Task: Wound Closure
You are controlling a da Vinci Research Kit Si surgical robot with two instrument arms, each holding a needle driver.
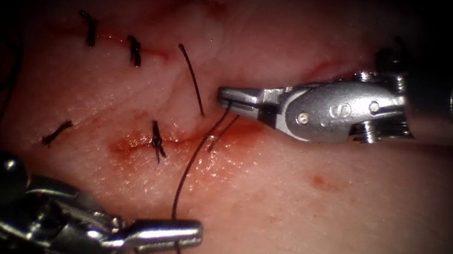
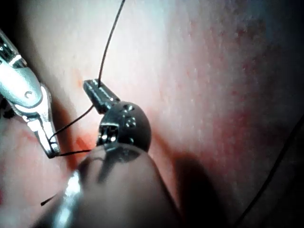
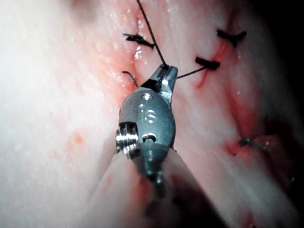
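My right tool (image 1: 226,95) comes in from the right and its jaws are shut on the dark thread (image 1: 191,162) just above the cut (image 1: 188,138). From there the thread curves down across the cut to my left tool (image 1: 191,235), whose jaws are shut on it near the lower edge. A tail continues below those jaws. Neither tool holds the needle. A loose thread end (image 1: 191,79) lies on the tissue left of the right jaws. The left wrist view has my left tool (image 2: 93,89) on the thread and the right tool (image 2: 51,149) beside it. My right tool (image 3: 166,72) pinches thread.
Finished stitches (image 1: 157,141) (image 1: 134,50) (image 1: 89,28) (image 1: 57,132) sit to the left on the tissue (image 1: 344,224). Red fluid (image 1: 129,145) stains the cut around the nearest stitch. A thread strand (image 1: 6,80) trails off at the far left.
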